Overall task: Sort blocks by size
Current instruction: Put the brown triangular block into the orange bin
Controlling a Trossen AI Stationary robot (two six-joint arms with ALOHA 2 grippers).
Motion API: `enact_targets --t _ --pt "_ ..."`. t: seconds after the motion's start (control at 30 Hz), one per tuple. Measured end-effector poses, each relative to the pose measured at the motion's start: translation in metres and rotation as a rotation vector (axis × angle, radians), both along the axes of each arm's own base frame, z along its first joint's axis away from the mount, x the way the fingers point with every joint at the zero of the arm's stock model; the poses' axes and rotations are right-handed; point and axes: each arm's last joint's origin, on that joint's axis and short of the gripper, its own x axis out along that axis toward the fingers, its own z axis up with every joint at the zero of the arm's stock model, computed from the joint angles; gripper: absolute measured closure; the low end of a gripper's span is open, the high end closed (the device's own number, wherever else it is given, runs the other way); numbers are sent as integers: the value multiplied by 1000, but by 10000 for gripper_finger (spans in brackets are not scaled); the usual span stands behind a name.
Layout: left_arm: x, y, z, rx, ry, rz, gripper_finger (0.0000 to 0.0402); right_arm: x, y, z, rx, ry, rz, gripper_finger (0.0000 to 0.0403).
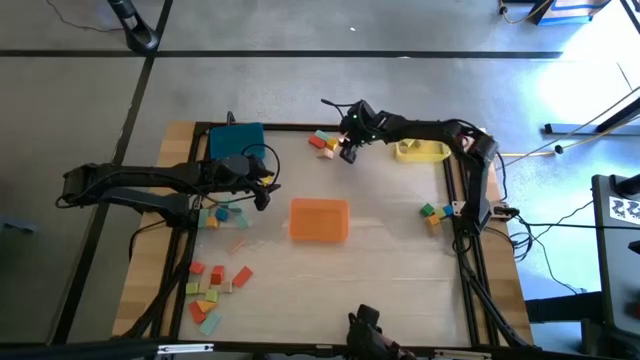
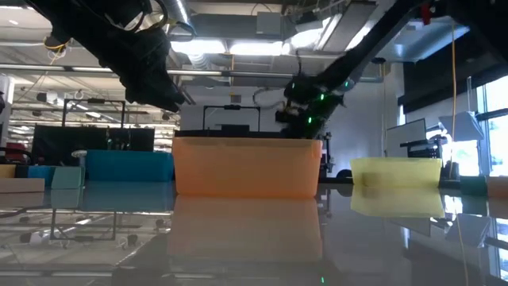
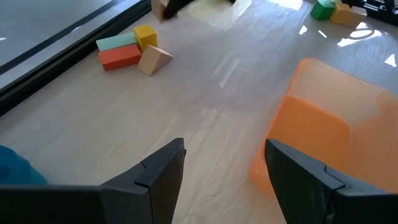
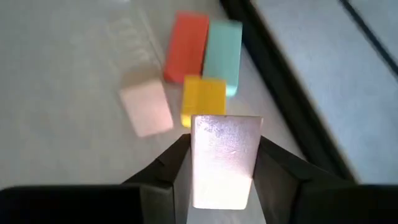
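On the pale wooden table (image 1: 380,250), scattered blocks (image 1: 212,290) are left unsorted near the front. Mid-table, the left gripper (image 3: 224,180) is held open, empty, beside the orange tray (image 1: 319,220). Farther back, a pale block (image 4: 224,162) is clamped by the right gripper (image 4: 224,177), apparently lifted for sorting.

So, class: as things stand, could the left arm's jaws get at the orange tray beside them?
Probably yes. The left gripper hangs with its jaws open and empty right by the orange tray, and the bare table between them holds nothing in the way.
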Motion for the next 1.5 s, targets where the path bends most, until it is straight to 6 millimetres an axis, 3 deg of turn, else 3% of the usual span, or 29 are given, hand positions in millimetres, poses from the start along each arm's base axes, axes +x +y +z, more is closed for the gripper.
enact_targets --t 0.2,0.33,0.67,0.87,1.07,1.5 --pt "0 0 0 0 0 0 192 -2 44 58 -27 -56 86 269" --pt "0 0 0 0 0 0 192 6 83 80 -7 -111 172 263" --pt "0 0 0 0 0 0 192 38 177 80 44 -140 412 266" --pt "0 0 1 -2 -10 3 192 48 219 69 48 -159 505 266" --pt "0 0 1 1 -8 2 192 51 235 48 32 -176 493 266" --pt "1 1 2 7 -26 0 192 54 235 1 50 -123 474 265"
